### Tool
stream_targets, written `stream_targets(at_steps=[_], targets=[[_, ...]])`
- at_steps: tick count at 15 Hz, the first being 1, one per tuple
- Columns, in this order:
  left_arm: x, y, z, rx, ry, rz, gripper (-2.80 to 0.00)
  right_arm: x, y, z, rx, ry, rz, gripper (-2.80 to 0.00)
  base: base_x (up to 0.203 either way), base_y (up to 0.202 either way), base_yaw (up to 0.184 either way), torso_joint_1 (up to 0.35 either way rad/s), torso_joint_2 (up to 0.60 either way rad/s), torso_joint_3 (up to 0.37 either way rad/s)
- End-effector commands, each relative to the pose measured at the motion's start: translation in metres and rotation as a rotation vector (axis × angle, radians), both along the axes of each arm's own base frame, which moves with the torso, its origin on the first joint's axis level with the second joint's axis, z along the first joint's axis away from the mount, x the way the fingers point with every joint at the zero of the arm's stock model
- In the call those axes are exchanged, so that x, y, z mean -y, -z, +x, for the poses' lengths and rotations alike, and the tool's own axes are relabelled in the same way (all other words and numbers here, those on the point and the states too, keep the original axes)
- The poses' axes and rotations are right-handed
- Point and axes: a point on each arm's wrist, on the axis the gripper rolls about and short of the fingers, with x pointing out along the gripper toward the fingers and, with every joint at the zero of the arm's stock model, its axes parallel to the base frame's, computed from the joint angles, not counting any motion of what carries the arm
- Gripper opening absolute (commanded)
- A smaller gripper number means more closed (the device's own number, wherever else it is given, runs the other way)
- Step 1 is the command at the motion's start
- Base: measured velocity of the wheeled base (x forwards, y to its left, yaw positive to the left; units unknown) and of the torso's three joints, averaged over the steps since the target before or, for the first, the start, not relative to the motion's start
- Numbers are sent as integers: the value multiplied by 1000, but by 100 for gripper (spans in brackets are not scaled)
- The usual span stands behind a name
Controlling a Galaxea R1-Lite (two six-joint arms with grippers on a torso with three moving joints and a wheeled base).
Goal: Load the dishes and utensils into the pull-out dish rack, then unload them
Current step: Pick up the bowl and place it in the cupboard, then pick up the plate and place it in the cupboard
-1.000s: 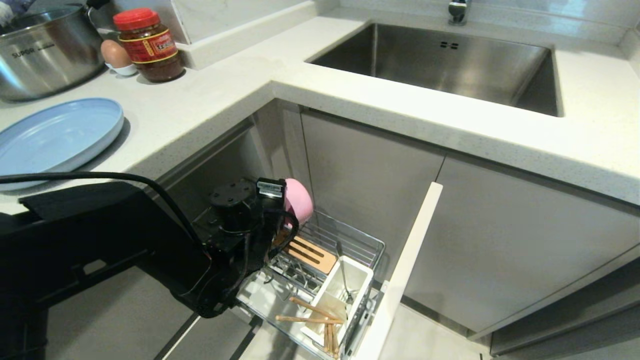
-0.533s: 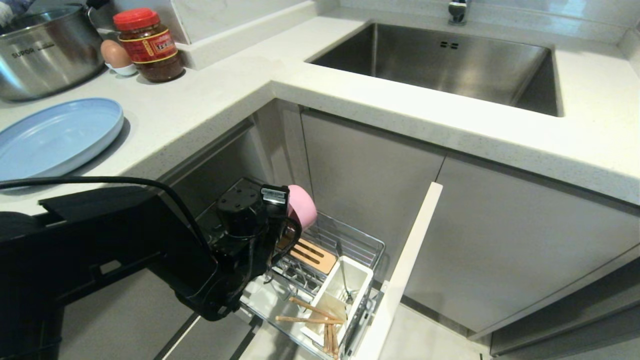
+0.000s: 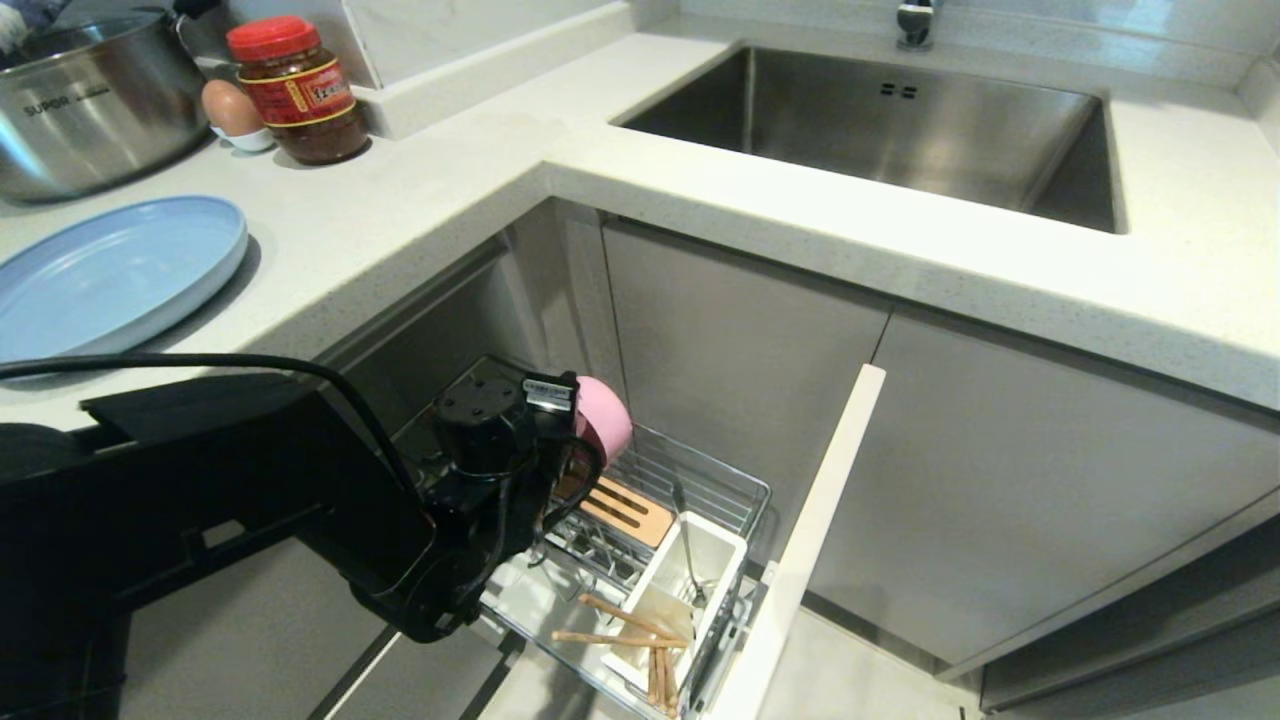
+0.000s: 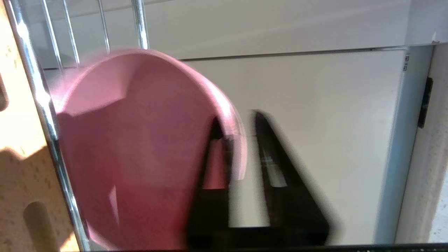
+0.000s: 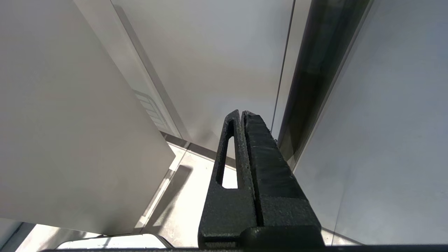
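Bowl (image 4: pixel 140 150) stands on edge in the rack (image 3: pixel 700 490), left gripper (image 4: pixel 241 129) jaws parted narrowly astride its rim; chopsticks (image 3: pixel 625 625) loaded, plate (image 3: pixel 110 270) remains on worktop (image 3: pixel 420 190).

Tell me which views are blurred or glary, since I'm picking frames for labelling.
Left wrist view: the matte pink round bowl and the left gripper are motion-smeared, and the slotted wooden strip is washed out by bright light. Right wrist view: the right gripper is sharp against a glaring bright floor. Head view: sharp, wide-angle bowed counter edges, soft sheen in the steel sink.
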Motion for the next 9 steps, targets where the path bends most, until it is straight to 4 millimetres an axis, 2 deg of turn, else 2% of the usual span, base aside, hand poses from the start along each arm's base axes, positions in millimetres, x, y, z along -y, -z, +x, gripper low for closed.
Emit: stream_targets(at_steps=[1, 5, 9], targets=[[0, -3, -1, 13, -4, -13, 0, 0, 0, 0, 3, 0, 0, -280, 0, 0, 0, 0, 0, 0], [1, -4, -2, 2, -10, -4, 0, 0, 0, 0, 4, 0, 0, -280, 0, 0, 0, 0, 0, 0], [2, -22, -15, -70, -8, 57, 0, 0, 0, 0, 5, 0, 0, -280, 0, 0, 0, 0, 0, 0]])
